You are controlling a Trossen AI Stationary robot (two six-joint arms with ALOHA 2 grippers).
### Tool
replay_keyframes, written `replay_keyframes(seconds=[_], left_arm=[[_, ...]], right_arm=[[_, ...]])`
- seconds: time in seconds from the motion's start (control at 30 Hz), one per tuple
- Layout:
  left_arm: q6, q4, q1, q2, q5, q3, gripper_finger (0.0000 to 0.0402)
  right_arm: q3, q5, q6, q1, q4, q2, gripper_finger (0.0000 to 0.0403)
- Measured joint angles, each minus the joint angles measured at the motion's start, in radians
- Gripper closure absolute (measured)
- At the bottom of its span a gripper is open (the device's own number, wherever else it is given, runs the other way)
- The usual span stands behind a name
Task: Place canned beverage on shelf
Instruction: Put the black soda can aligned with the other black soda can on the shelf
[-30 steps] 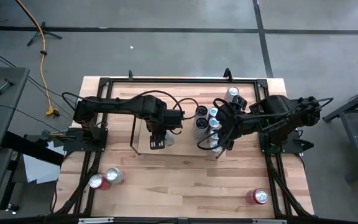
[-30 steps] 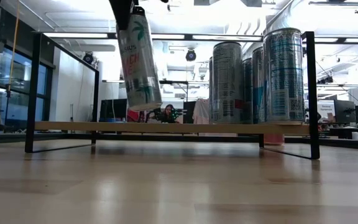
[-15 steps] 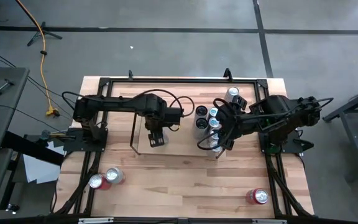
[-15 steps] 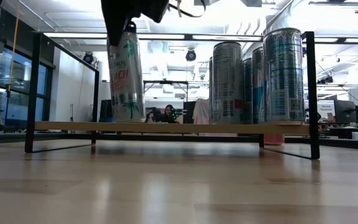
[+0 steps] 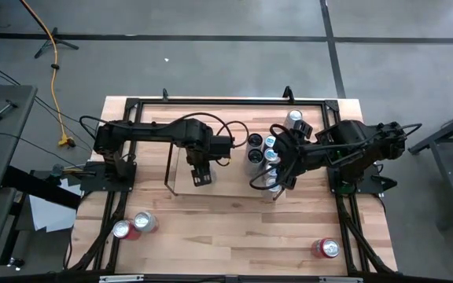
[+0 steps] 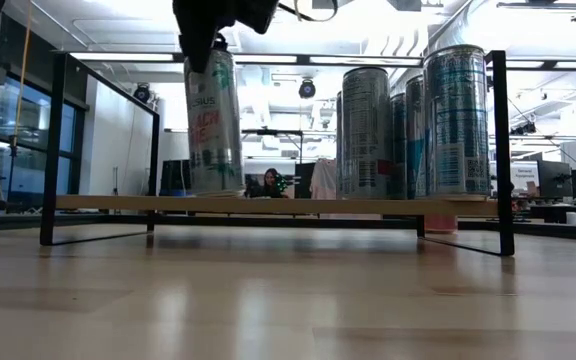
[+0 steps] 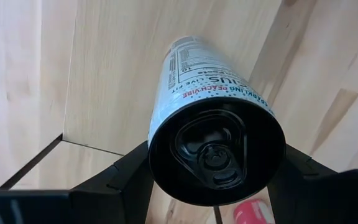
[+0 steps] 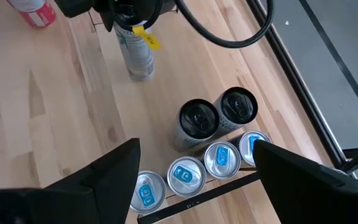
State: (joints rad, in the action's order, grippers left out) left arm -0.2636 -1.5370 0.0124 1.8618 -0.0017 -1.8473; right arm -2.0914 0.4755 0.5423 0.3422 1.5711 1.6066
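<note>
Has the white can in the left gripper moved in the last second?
Yes. The white can, tilted above the shelf before, now stands upright on the board, gripped by the left gripper.

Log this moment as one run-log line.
left gripper: jaws shut on white can, upright on shelf | right gripper: jaws open, above can cluster | release not yet done

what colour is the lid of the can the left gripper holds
Black. The can in the left gripper shows its black top best in the left wrist view.
</note>
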Motion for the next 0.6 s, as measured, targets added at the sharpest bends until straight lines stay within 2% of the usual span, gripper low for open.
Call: replay_keyframes(seconds=[0.2,0.6], left_arm=[[0.012,0.026,0.0,0.0,-0.001,0.0,0.0184],[0.039,0.021,-0.001,-0.002,-0.003,-0.002,0.0065]], right_arm=[[0.0,0.019,0.0,0.0,0.0,0.0,0.0105],[0.0,0.03,-0.004,0.0,0.0,0.0,0.0105]])
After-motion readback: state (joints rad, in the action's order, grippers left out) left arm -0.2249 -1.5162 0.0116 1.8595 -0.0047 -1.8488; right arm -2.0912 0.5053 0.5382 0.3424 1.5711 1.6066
